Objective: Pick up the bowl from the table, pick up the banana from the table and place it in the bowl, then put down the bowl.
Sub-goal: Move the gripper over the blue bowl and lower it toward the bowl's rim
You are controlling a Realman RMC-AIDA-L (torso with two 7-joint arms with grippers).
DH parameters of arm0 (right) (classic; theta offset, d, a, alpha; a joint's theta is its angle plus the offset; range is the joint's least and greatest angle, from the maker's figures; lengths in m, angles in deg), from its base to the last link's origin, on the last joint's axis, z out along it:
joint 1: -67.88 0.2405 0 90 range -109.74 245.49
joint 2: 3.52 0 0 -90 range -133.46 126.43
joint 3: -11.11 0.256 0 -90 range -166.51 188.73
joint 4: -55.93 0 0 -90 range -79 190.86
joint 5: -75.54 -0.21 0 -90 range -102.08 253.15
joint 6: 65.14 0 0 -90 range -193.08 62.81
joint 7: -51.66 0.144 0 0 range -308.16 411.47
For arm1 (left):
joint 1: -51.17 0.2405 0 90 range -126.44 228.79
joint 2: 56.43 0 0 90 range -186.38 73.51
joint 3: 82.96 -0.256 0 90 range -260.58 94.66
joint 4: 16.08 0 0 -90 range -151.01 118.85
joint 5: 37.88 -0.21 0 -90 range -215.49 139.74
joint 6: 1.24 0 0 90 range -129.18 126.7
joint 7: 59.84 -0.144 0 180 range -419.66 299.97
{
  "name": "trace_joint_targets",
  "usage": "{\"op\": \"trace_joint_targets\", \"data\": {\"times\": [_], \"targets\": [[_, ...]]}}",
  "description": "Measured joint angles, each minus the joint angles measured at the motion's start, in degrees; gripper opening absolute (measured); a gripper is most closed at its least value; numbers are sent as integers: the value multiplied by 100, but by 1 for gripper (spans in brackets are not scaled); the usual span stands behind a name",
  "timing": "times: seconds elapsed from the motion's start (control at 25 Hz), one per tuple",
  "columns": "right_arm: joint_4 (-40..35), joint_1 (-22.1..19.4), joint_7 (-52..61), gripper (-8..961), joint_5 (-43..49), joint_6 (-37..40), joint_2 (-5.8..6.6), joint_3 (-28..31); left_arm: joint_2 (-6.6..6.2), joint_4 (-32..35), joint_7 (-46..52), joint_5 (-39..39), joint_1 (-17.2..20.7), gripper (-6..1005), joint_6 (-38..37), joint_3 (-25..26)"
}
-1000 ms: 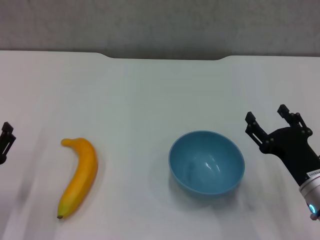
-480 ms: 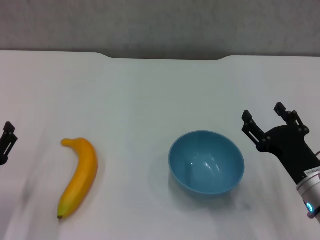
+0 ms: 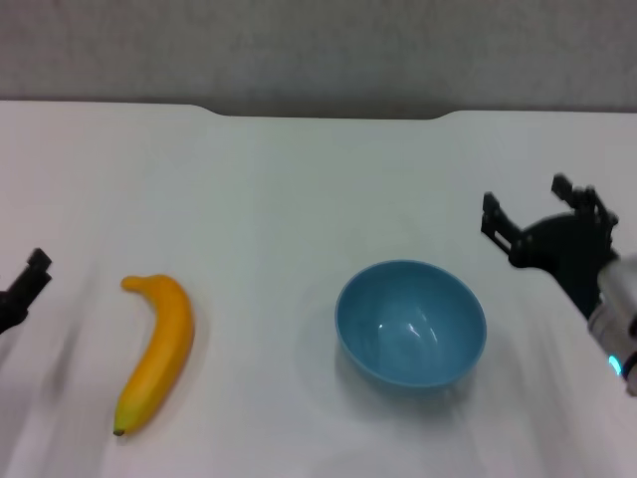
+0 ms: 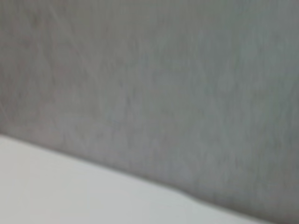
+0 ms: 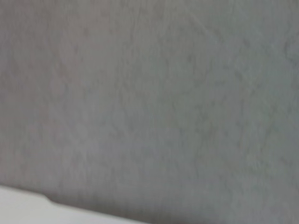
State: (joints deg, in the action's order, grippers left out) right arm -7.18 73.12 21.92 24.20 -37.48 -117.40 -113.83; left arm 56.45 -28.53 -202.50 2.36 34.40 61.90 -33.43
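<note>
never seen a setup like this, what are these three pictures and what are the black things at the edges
It is a two-armed robot. The head view looks down from a camera on its head at a white table. The black parts are its grippers: the left gripper at the table's left edge, near a banana, and the right gripper, jaws open, beside a light-blue bowl. Both things lie on the table; nothing is held. The other two pictures come from wrist cameras and show only a grey wall and a strip of table.
</note>
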Motion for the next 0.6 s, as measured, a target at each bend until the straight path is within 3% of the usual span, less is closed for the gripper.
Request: {"op": "trace_joint_targets", "data": {"times": [0.12, 0.36, 0.6], "targets": [[-701, -190, -529, 859, -34, -1308, -90, 670, -227, 1, 736, -540, -178, 893, -570, -4], [-1400, -128, -522, 859, -40, -3517, -92, 1738, -621, 22, 1783, -1452, -452, 893, -965, 30], [-1546, 341, -188, 859, 99, -5332, -80, 2515, -727, 5, 2148, -2098, -666, 893, -1715, 31]]}}
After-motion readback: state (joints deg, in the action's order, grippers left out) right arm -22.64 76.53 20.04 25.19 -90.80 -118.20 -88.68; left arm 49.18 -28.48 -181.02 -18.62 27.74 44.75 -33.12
